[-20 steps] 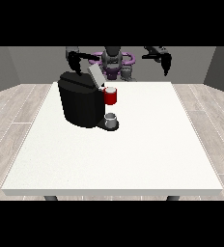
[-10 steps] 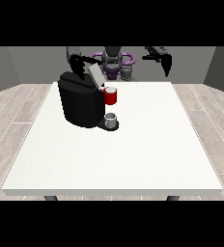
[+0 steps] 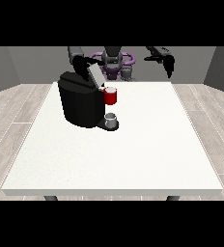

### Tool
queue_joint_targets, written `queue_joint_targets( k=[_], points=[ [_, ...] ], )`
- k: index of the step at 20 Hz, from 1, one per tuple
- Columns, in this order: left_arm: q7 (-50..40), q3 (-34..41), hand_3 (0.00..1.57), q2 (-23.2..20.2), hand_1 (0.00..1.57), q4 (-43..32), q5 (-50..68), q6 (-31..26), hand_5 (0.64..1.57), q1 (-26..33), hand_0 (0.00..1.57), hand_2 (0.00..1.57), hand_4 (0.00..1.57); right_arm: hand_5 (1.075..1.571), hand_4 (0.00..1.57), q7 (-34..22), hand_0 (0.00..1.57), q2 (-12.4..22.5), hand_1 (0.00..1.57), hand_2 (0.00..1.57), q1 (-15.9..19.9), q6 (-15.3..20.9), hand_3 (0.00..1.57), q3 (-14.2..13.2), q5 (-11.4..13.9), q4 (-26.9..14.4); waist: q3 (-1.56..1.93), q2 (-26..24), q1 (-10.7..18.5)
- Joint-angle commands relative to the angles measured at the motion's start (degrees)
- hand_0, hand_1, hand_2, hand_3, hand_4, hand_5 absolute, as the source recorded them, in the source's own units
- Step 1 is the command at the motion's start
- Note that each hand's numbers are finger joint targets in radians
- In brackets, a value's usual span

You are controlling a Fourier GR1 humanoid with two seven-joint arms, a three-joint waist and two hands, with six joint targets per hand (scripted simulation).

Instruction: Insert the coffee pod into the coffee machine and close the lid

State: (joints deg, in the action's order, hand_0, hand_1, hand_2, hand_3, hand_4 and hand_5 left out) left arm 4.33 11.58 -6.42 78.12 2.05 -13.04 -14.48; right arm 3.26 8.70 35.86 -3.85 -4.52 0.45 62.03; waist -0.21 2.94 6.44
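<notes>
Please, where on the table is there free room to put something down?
The table is bare from the coffee machine to the near edge and to the edge at the view's right. It is crowded only around the machine, with a grey thing at its base.

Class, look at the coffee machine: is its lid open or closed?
Open. The grey lid tilts up above the black coffee machine, with the hand at the view's left beside it.

The robot (image 3: 115,61) has a grey torso, purple rings, and black arms.
</notes>
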Motion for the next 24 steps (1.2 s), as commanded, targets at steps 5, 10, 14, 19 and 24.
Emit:
queue_joint_targets(
  k=[5, 10, 14, 19, 24],
  points=[
    [0.16, -2.58, 0.0, 2.09, 0.0, 1.47, -1.18, 2.74, 1.571, -0.64, 0.0, 0.0, 0.0, 1.571, 0.0, 1.09, 0.0, 1.22, 0.0, 0.0, 4.77, -0.12, 0.0, -1.02, 1.16, -4.81, 0.21, 2.96, 2.05],
    [-2.04, -2.09, 0.0, 0.91, 0.0, 0.42, -0.79, 2.93, 1.571, 0.15, 0.0, 0.0, 0.19, 1.571, 0.11, -4.35, 0.0, 1.42, 0.0, 0.0, 7.1, -2.09, 0.0, -0.2, 0.45, -3.47, 0.21, -0.36, 1.28],
    [-2.28, -2.11, 0.0, 0.34, 0.0, -1.36, -0.41, 2.72, 1.571, -2.64, 0.0, 0.0, 0.12, 1.571, 0.0, -1.69, 0.0, -3.27, 0.0, 0.0, 8.7, 2.87, 0.0, 3.93, 5.51, -3.55, 0.2, 1.62, 1.27],
    [0.61, -0.22, 0.0, -2.37, 0.0, -0.97, 2.42, -0.57, 1.571, -2.63, 0.0, 0.0, 0.0, 1.571, 0.15, 0.37, 0.0, 0.04, 0.0, 0.0, 10.5, 1.01, 0.0, 2.92, 7.04, -5.22, 0.2, 2.92, 2.34],
    [0.93, -4.33, 0.0, 2.01, 0.0, 1.72, -1.24, 4.51, 1.571, -3.89, 0.0, 0.0, 0.18, 1.571, 0.12, 0.08, 0.0, -4.17, 0.0, 0.0, 12.16, 4.04, 0.0, 3.26, 7.72, -6.3, 0.21, 2.21, 2.53]
  ],
)
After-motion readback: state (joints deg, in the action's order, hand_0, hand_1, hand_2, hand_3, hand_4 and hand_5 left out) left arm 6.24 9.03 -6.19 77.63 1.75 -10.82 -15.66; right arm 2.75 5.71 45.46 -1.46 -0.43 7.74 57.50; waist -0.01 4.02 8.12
